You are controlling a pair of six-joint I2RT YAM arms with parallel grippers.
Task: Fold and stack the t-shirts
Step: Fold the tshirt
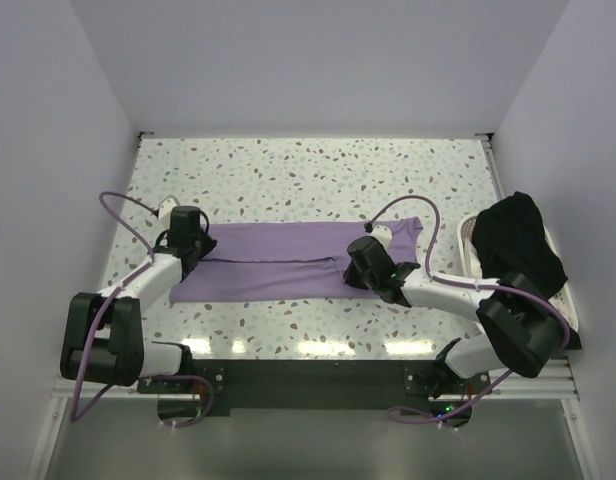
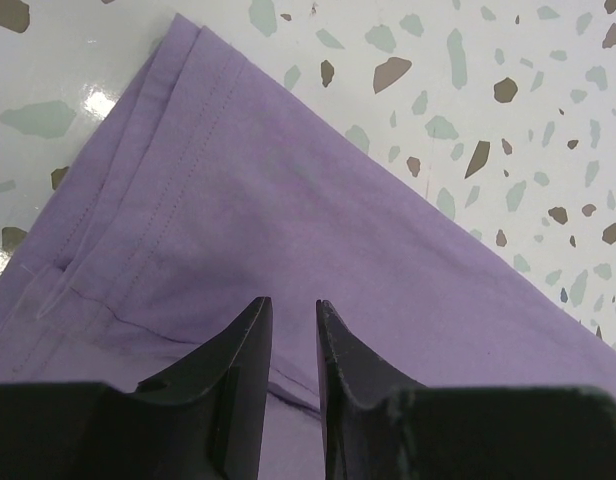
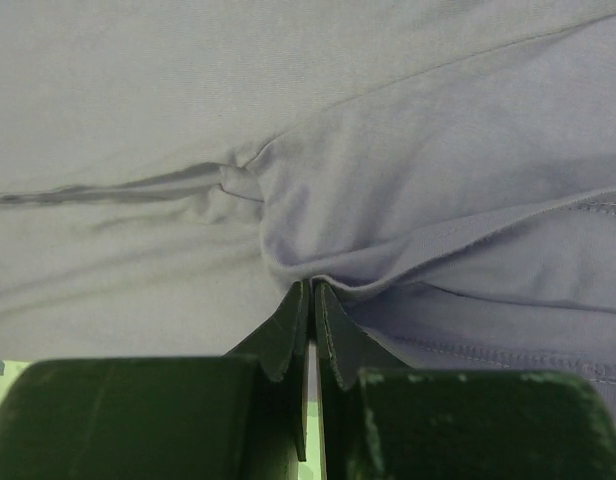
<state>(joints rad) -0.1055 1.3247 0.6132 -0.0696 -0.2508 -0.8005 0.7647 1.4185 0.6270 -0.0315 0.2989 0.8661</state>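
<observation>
A purple t-shirt (image 1: pixel 288 262) lies on the speckled table, folded lengthwise into a long strip. My left gripper (image 1: pixel 198 248) is at its left end. In the left wrist view the gripper (image 2: pixel 293 305) stands just above the flat purple cloth (image 2: pixel 288 200) near the hemmed edge, its jaws a narrow gap apart with nothing pinched. My right gripper (image 1: pixel 352 260) is at the strip's middle right. In the right wrist view it (image 3: pixel 311 285) is shut on a bunched fold of the shirt (image 3: pixel 388 200). A black t-shirt (image 1: pixel 518 245) lies heaped at the right.
The black shirt rests on a white tray (image 1: pixel 466 235) by the right wall. White walls close in the table (image 1: pixel 308 170) on the left, back and right. The arm bases stand at the near edge.
</observation>
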